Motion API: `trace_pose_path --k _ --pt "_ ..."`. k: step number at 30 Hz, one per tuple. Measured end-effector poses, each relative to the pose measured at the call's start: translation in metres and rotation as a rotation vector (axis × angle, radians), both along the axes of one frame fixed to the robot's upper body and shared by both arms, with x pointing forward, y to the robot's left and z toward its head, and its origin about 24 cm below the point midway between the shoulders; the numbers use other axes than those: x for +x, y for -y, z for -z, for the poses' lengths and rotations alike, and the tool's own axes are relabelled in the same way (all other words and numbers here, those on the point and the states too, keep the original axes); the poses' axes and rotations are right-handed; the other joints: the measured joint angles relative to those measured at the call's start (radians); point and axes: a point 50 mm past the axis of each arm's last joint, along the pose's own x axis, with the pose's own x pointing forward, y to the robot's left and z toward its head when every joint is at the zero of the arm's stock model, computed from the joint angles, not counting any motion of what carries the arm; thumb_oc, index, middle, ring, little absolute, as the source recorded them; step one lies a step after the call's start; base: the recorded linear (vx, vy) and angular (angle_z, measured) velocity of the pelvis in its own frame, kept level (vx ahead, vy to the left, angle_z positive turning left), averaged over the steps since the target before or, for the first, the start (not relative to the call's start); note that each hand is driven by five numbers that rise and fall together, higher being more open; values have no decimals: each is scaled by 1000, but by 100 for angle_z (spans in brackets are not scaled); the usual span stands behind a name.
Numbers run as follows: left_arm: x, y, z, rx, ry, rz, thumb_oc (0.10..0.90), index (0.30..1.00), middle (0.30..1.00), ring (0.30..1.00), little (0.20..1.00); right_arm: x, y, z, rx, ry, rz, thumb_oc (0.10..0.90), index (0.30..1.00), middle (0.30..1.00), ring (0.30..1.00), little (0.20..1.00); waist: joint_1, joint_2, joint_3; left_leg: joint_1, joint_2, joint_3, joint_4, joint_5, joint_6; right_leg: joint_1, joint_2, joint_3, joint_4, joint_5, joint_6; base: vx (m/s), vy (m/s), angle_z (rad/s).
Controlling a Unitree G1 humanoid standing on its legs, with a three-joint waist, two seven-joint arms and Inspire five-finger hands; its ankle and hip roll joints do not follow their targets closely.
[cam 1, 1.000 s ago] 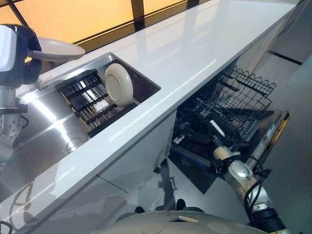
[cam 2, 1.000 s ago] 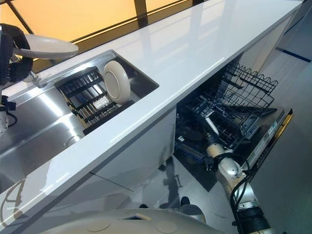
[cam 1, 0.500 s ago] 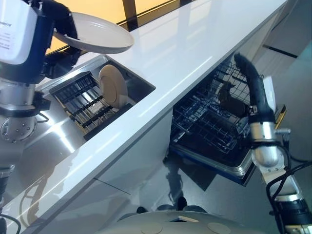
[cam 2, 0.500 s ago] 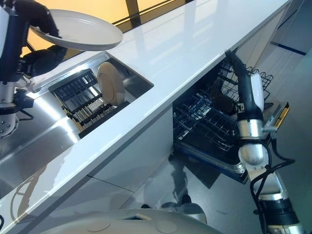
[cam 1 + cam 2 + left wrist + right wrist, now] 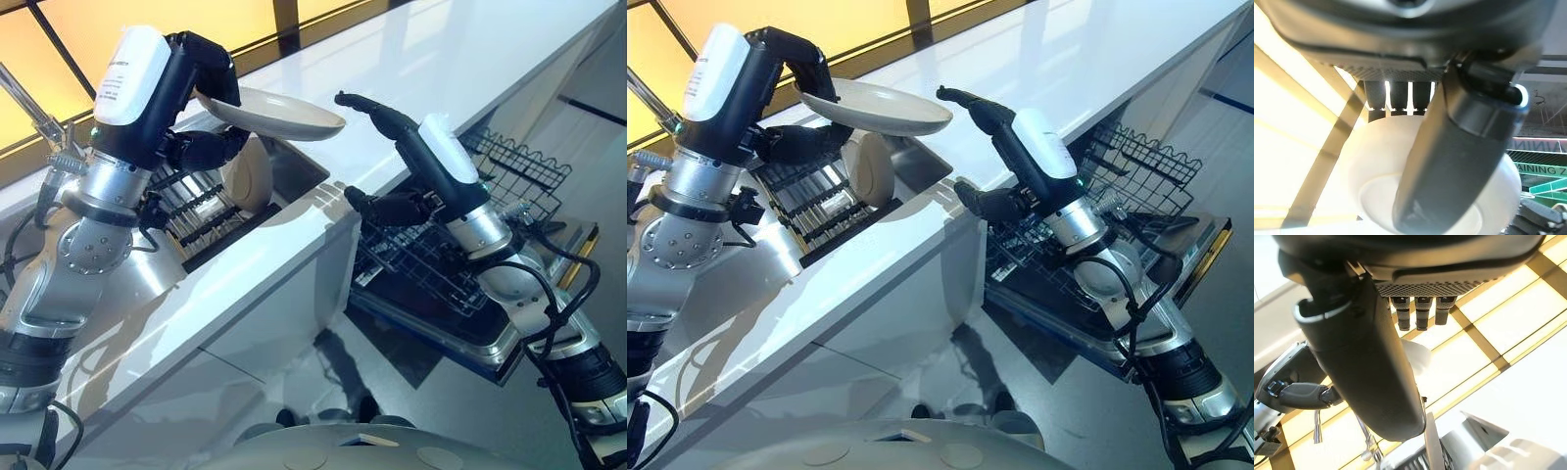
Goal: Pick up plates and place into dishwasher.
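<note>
Holding a cream plate [image 5: 279,111] level in the air above the sink [image 5: 127,259], at about eleven o'clock in the head views. Left hand [image 5: 201,108] gripping the plate's near rim, fingers curling over the top and thumb tucked beneath; in the left wrist view, thumb [image 5: 1459,161] lying across the plate's underside [image 5: 1381,171] with fingers hooked on the far edge.

Reaching toward the plate's free edge with the right hand [image 5: 1004,147], fingers [image 5: 965,98] stretched out nearly straight, tips just beside the rim, touching or not cannot tell. Thumb pointing down and apart from the fingers, gripping nothing. In the right wrist view, plate edge [image 5: 1418,357] showing just past the straight fingers.

Standing on edge in the dark rack [image 5: 191,206] inside the sink, a second cream plate [image 5: 253,174], directly under the held one. Running from seven o'clock up to one o'clock, the white counter [image 5: 411,69]. Lying open at four o'clock below the counter, the dishwasher door [image 5: 490,338] with its wire basket [image 5: 509,181] pulled out behind the right forearm.
</note>
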Motion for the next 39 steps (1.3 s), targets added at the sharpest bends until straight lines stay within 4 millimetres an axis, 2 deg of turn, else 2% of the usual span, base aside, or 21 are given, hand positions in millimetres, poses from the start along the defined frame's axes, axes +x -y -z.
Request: trace_pose_path --k 7,18,19,20,27,39 --pt "4 8 -3 -14 -8 30 100 300 300 300 200 4 -16 -10 -40 56 -56 800 900 900 900 900 1 -2 1 1 0 -5 0 0 0 2 0 -5 0 0 0 0 0 0" --pt "9 16 9 -70 -148 93 100 300 300 300 200 6 -18 -13 38 107 -6 800 900 900 900 900 7 -14 9 1 -1 -6 0 0 0 3 -2 -8 0 -1 1 0 0 0" --pt "10 17 11 -82 -165 109 100 300 300 300 200 6 -19 -13 49 107 -1 704 818 818 818 804 7 -14 9 0 -1 -6 0 0 0 3 -2 -9 0 -1 1 0 0 0" --pt "10 19 13 -91 -182 125 100 300 300 300 200 6 -19 -13 60 110 4 100 300 300 300 200 8 -14 9 0 -1 -6 0 0 0 3 -1 -9 0 -1 1 0 0 0" --pt "13 36 30 -107 -311 212 100 300 300 300 200 8 -17 -14 98 132 50 100 300 300 300 200 8 -14 10 0 -1 -6 0 0 0 3 -1 -9 0 -1 1 0 0 0" --pt "10 34 22 -153 -261 223 100 300 300 300 200 7 -19 -9 66 126 46 100 300 300 300 200 7 -13 11 -4 -2 -20 0 1 1 6 -4 -24 0 -3 4 -3 5 3"
